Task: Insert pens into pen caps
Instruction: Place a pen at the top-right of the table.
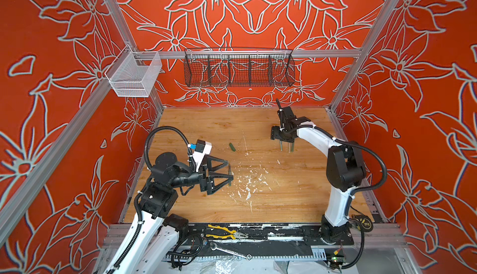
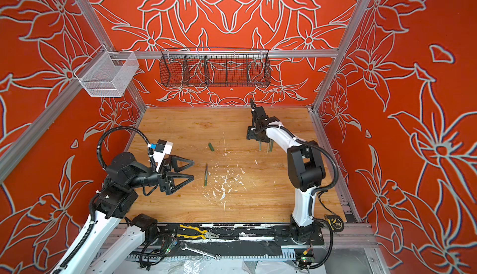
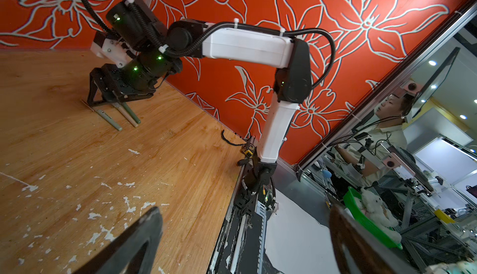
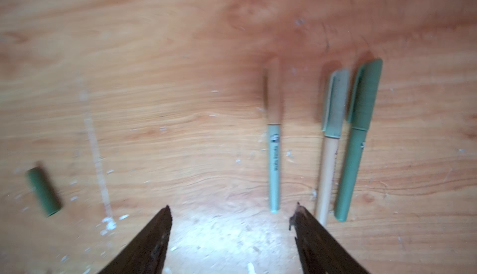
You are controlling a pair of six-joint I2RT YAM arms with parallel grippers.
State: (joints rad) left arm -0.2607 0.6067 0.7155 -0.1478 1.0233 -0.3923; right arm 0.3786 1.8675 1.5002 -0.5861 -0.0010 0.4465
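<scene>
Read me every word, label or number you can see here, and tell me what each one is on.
Nothing can be read clearly.
Pale green pen: dark print along the barrel, too blurred.
Darker green pen: small mark just below the cap, too blurred.
Wrench: lettering on the handle, too small.
Tape measure: markings on the case, too small.

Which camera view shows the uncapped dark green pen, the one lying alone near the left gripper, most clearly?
A top view, where the dark green pen lies fully uncovered on the table. In a top view the open left gripper overlaps part of it. Neither wrist view shows it.
</scene>
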